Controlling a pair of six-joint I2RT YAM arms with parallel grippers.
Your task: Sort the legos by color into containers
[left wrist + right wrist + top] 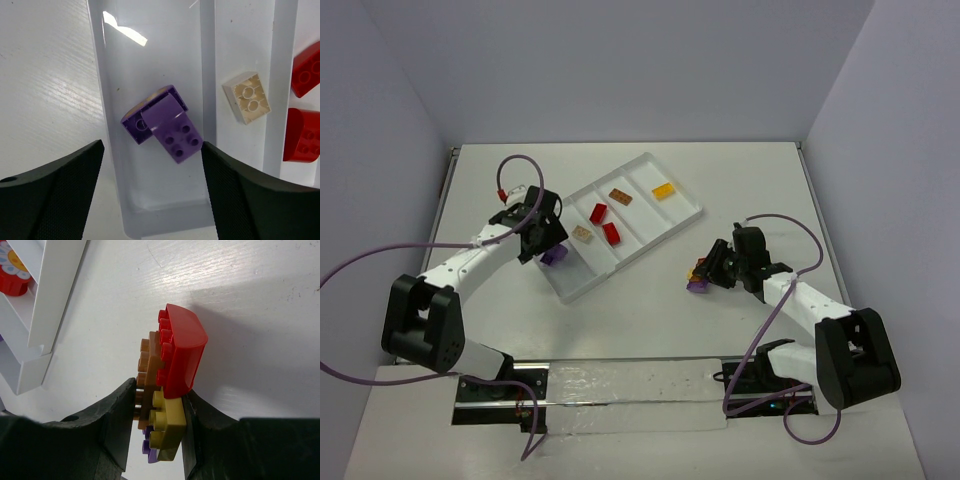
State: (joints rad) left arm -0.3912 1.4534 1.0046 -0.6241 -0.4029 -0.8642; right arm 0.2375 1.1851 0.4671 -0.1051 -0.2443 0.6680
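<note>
The white tray (638,226) lies at the table's middle, with five long compartments. My left gripper (544,243) hangs open over the near end of its leftmost compartment. Below its jaws (152,148) lie two joined purple legos (176,136), untouched. The compartment beside them holds a tan brick (247,97), the third one two red bricks (304,135). A brown-orange brick (620,197) and a yellow brick (664,191) lie further along the tray. My right gripper (159,390) is shut on a stuck-together cluster: red (182,357), brown-orange (149,360), yellow (169,427), purple (148,447).
The right gripper (705,275) holds its cluster low over the table, right of the tray's near corner (37,365). A clear strip (630,397) lies along the front edge between the arm bases. Purple cables loop off both arms.
</note>
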